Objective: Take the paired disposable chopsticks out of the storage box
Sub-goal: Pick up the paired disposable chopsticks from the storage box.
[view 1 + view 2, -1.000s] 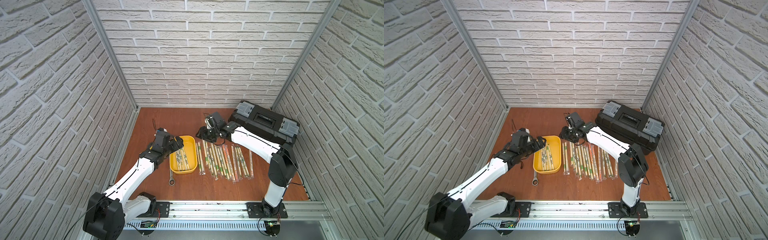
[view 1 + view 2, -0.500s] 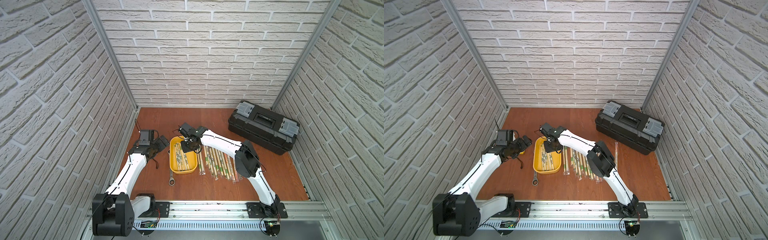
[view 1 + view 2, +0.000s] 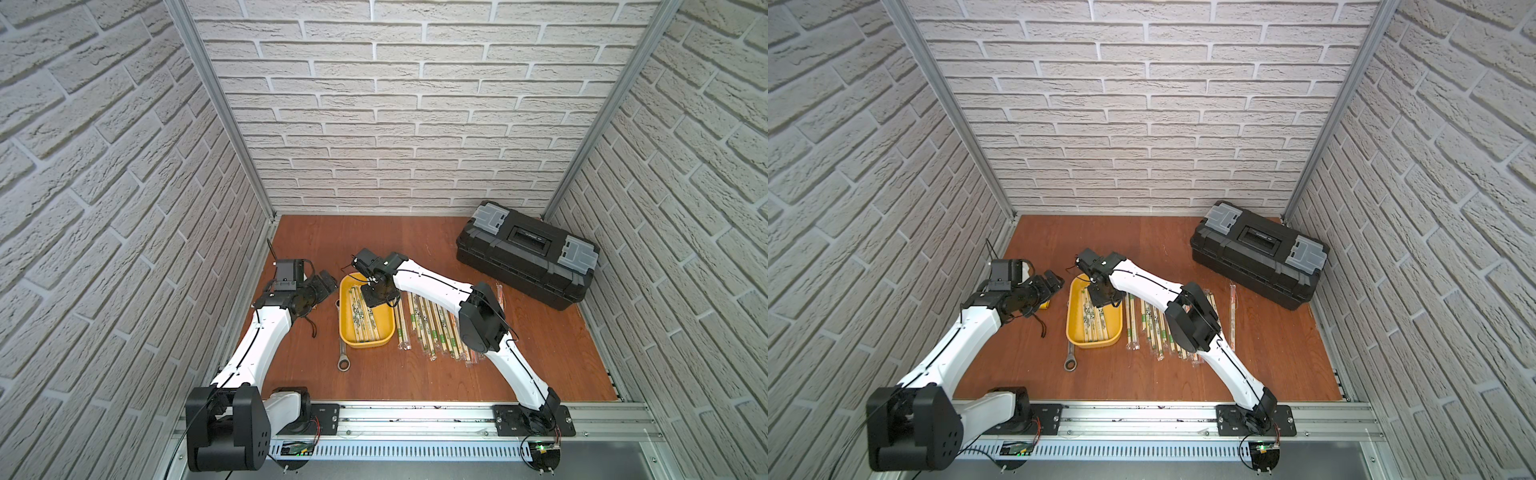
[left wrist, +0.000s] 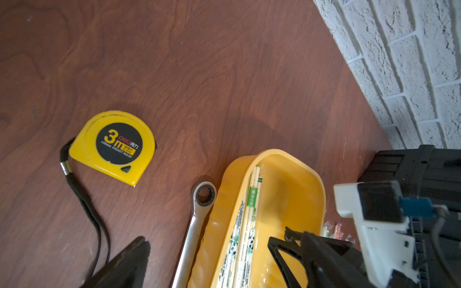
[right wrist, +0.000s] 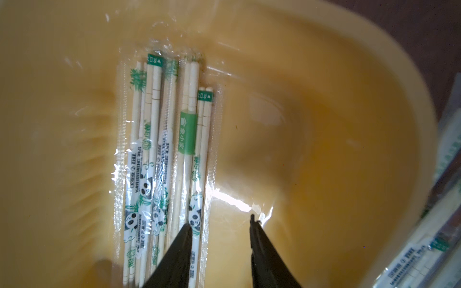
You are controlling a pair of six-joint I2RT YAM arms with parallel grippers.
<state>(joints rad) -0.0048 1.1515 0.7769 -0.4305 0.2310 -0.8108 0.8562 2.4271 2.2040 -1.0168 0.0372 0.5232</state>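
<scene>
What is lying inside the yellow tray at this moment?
Several sleeved chopstick pairs lie lengthwise in the yellow tray; the right gripper reaches in, jaws apart. Its fingers hide part of the pairs.

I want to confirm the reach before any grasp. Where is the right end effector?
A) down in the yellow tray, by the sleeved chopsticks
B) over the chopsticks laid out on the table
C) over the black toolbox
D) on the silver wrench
A: the right wrist view shows the right end effector low inside the yellow tray, jaws apart at the sleeved chopsticks.
</scene>
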